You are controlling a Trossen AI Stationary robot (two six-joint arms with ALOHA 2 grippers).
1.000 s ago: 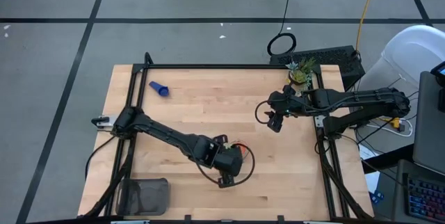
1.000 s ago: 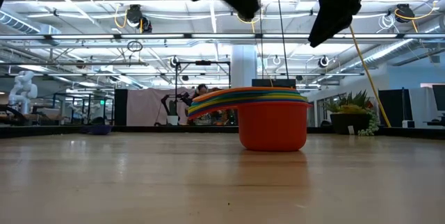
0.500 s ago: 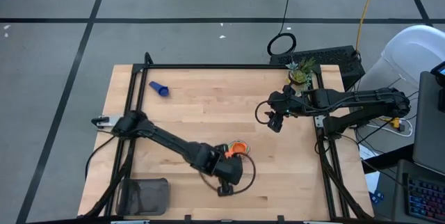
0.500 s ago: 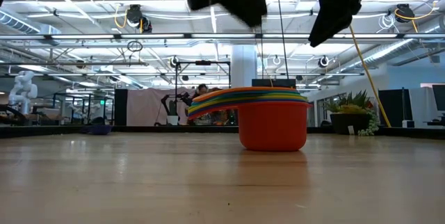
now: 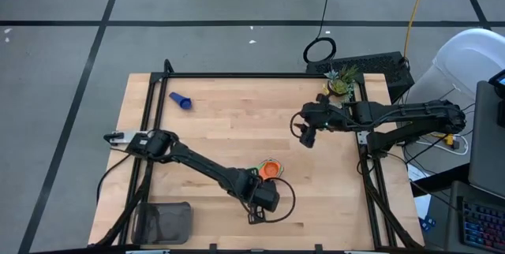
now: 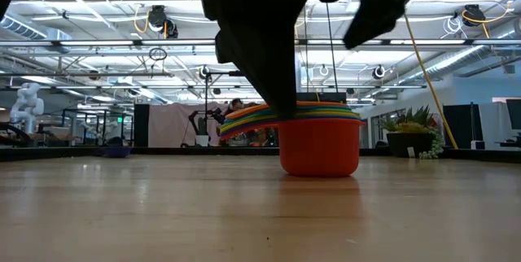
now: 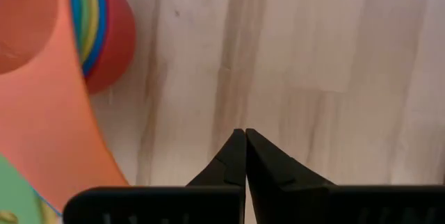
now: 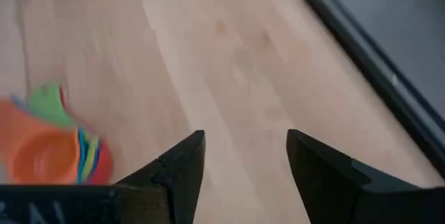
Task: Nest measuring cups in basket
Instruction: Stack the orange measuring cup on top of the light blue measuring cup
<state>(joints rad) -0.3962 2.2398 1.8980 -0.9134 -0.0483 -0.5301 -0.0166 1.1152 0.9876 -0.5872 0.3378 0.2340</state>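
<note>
The tabletop (image 5: pixel 237 128) is the widest thing under me, pale wooden boards with a dark frame along its edges. My left arm (image 5: pixel 193 159) lies across it from the left edge toward the near edge. My right arm (image 5: pixel 394 113) reaches in from the right edge, up by the far right corner.

The basket (image 5: pixel 162 221), dark and see-through, stands at the near left corner of the tabletop, well apart from both my grippers.

The stack of measuring cups (image 5: pixel 269 168) sits near the middle of the tabletop, orange on top from above; from table height its outermost cup is red (image 6: pixel 320 146) with rims of several colours above it.

My left gripper (image 7: pixel 245 156) hovers just beside that stack, its two fingers pressed tip to tip with nothing between them. My right gripper (image 8: pixel 243 156) hangs above bare wood with its fingers half open and empty.

One blue cup (image 5: pixel 181 100) lies on its side near the far left corner.
</note>
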